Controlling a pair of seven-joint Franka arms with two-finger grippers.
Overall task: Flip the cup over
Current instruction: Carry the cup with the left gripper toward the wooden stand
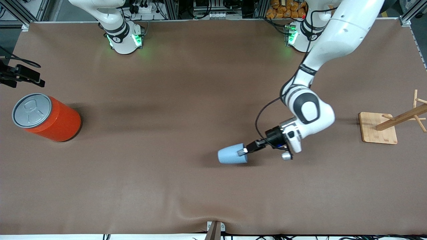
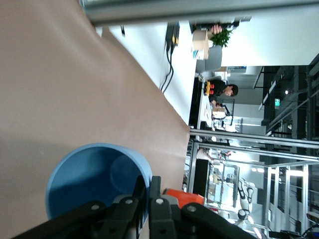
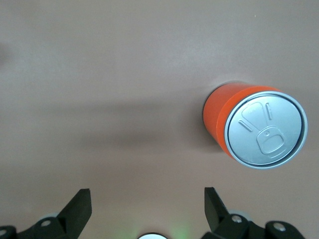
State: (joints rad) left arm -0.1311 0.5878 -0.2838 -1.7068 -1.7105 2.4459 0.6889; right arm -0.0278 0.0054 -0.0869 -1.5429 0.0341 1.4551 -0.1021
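Blue cup [image 1: 231,155] rim pinched by left gripper [image 1: 244,151] jaws, right gripper [image 3: 147,206] jaws wide

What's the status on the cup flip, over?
Left pincer shut on cup rim, cup on its side. Right pincer open, waiting above orange can. Nothing in the way.

Left arm: reached low over the counter, wrist turned sideways
Left claw [image 1: 244,151]: fingers pinched tight
Right arm: waited, raised
Right claw [image 3: 147,209]: fingers spread wide, pointing down
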